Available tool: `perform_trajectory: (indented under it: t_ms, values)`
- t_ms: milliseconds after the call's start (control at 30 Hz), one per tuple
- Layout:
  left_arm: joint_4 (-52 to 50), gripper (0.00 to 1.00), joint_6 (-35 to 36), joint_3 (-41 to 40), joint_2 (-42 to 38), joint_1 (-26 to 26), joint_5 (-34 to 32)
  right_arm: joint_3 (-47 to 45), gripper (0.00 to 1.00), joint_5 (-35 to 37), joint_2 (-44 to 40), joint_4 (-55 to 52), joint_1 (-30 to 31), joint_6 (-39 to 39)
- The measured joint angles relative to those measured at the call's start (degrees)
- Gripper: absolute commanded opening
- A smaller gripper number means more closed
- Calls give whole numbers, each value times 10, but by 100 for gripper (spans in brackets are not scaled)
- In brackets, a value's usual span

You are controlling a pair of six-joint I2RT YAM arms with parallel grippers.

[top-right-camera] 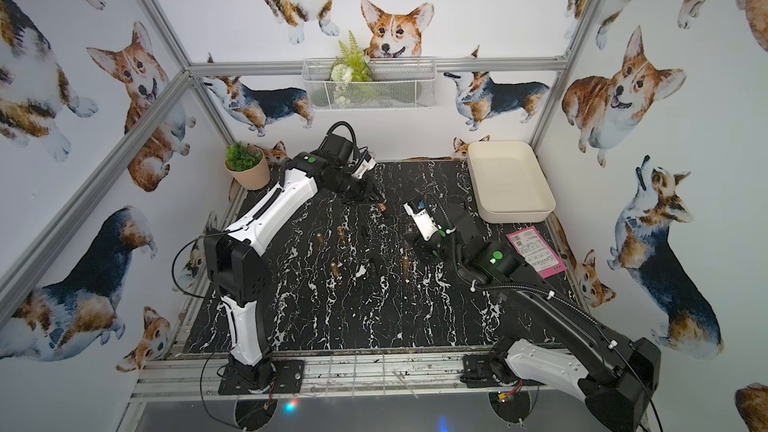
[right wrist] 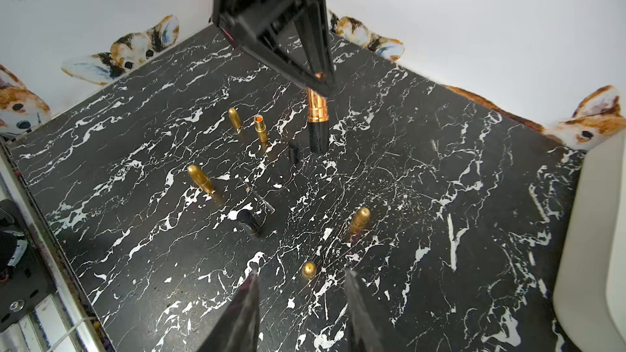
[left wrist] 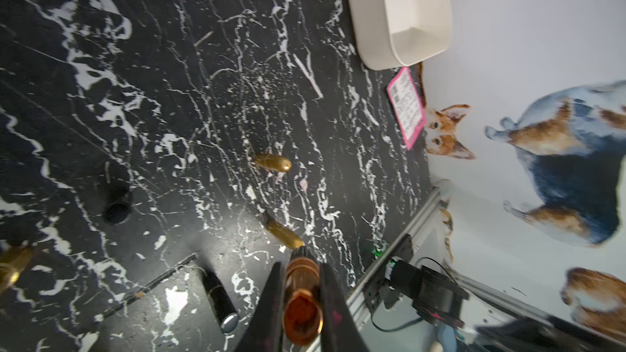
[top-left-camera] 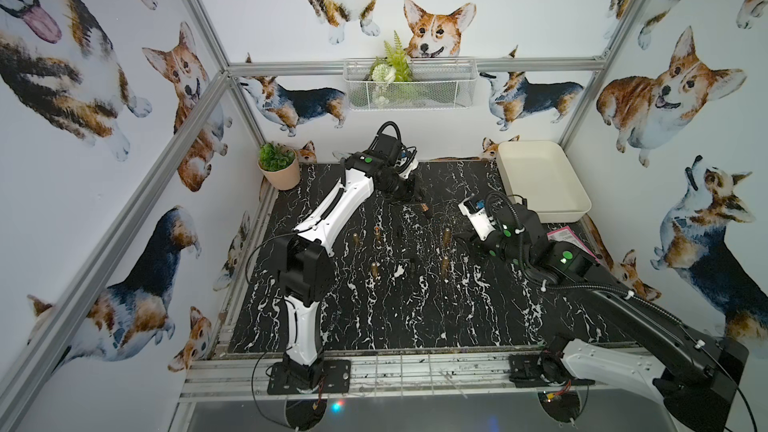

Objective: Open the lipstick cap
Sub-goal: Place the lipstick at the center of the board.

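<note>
My left gripper [left wrist: 300, 264] is shut on a lipstick [right wrist: 317, 120] and holds it above the back middle of the black marble table [top-left-camera: 415, 317]. The jaws clamp its copper tube, and its black ridged end points down, clear of the table. The end by the jaws shows an open copper rim with orange-red inside. In both top views the lipstick [top-left-camera: 425, 212] [top-right-camera: 382, 209] shows just past the left gripper. My right gripper [right wrist: 302, 273] is open and empty, low over a small gold upright piece [right wrist: 308, 269]. I cannot tell which loose black tube is the lipstick cap.
Several gold bullet-shaped pieces [top-left-camera: 446, 237] stand about the table's middle. A black tube [right wrist: 249, 221] stands upright and so does another [right wrist: 294, 152] near the held lipstick. A cream tray [top-left-camera: 561, 216], a pink card [top-left-camera: 565, 238] and a potted plant [top-left-camera: 278, 168] sit along the edges.
</note>
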Motion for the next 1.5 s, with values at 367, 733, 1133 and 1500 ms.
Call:
perform_trajectory:
  t_ms: [367, 733, 1133, 1500]
  values:
    - [24, 12, 30, -12, 59, -43, -158, -26, 47, 66, -26, -13, -2, 3]
    - [92, 12, 45, -69, 88, -69, -285, -52, 48, 88, -35, -12, -12, 16]
    - [191, 12, 54, -142, 82, -88, -361, -53, 48, 94, -25, -12, -16, 18]
    - [246, 14, 45, -179, 79, -88, -361, -53, 48, 94, -22, -12, -16, 17]
